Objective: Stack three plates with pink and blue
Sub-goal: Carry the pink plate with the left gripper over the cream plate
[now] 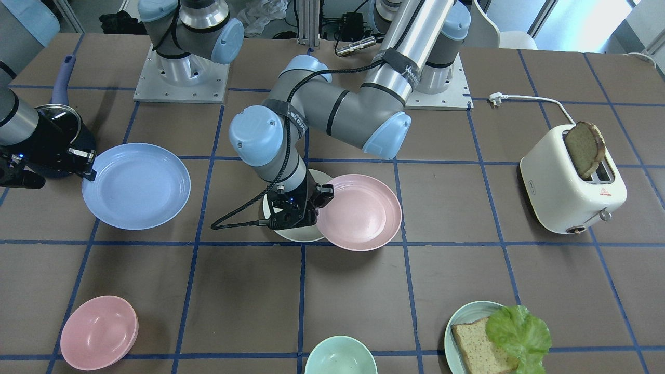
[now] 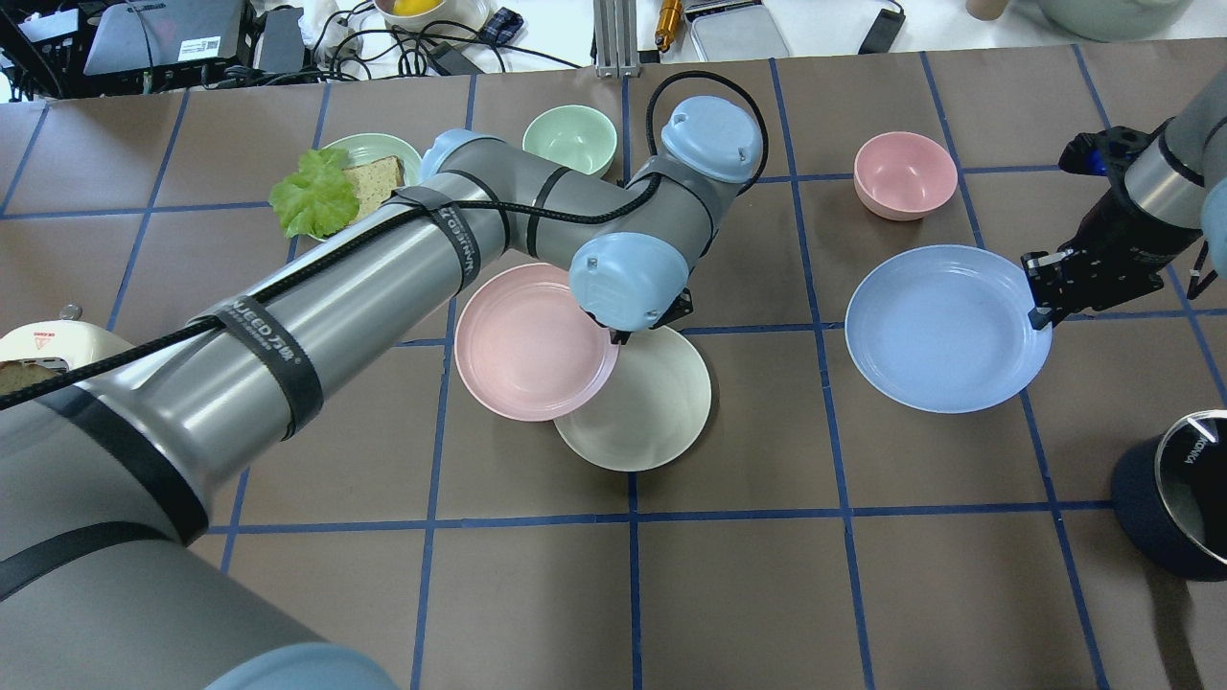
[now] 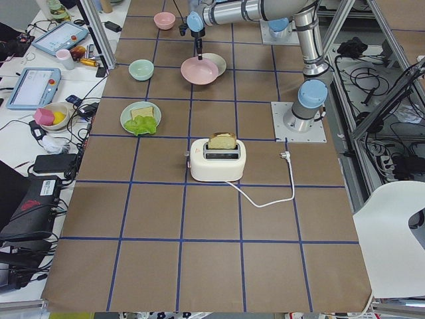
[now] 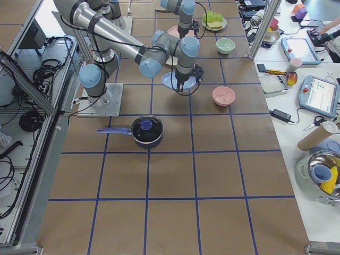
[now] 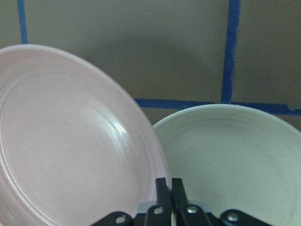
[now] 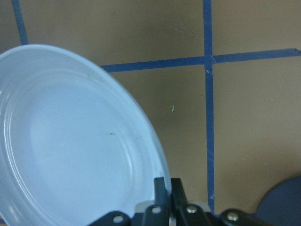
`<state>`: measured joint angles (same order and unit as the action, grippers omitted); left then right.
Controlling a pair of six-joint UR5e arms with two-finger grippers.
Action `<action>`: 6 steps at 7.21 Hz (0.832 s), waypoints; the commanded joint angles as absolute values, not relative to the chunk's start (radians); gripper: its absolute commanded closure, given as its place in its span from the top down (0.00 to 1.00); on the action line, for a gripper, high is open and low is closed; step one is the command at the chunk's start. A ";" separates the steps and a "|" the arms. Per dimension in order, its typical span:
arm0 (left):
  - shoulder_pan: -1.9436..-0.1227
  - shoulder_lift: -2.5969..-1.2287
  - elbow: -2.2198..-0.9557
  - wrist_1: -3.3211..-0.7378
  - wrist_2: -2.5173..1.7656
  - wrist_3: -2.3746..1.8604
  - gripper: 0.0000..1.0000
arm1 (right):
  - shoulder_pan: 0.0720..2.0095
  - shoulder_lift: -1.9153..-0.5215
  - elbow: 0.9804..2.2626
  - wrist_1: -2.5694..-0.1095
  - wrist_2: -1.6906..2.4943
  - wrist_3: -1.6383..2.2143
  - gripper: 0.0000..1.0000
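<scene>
My left gripper (image 1: 318, 199) is shut on the right rim of the dusty pink plate (image 1: 361, 212). It holds the plate tilted, with the plate's edge overlapping the cream-white plate (image 1: 293, 234) on the table. The left wrist view shows the shut fingers (image 5: 169, 181) on the pink rim (image 5: 70, 141), with the cream plate (image 5: 235, 150) beside and below. My right gripper (image 2: 1040, 311) is shut on the rim of the light blue plate (image 2: 944, 328) at the table's right side. The right wrist view shows that grip (image 6: 168, 181) on the blue plate (image 6: 70, 141). I cannot tell if the blue plate touches the table.
A dark blue pot (image 2: 1179, 508) with a lid stands near my right arm. A pink bowl (image 2: 904, 174) and a mint bowl (image 2: 569, 139) stand at the far side, beside a pale teal plate (image 2: 383, 146) with bread and lettuce. A white toaster (image 1: 571, 187) holds toast.
</scene>
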<state>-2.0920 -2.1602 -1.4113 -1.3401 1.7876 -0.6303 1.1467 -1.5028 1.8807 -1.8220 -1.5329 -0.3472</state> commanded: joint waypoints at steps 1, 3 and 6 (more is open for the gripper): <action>-2.137 -2.244 -1.269 -1.398 1.775 -0.690 0.00 | 1.147 -1.500 1.878 -1.825 -1.535 -0.348 0.00; -2.160 -2.287 -1.163 -1.550 1.772 -0.710 0.00 | 1.146 -1.502 1.875 -1.827 -1.536 -0.353 0.00; -2.171 -2.310 -1.154 -1.595 1.718 -0.764 0.00 | 1.140 -1.497 1.876 -1.818 -1.549 -0.356 0.00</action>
<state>-2.1669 -2.3017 -1.1572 -1.5868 1.7383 -0.7482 1.1431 -1.4988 1.8758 -1.8204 -1.5438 -0.3547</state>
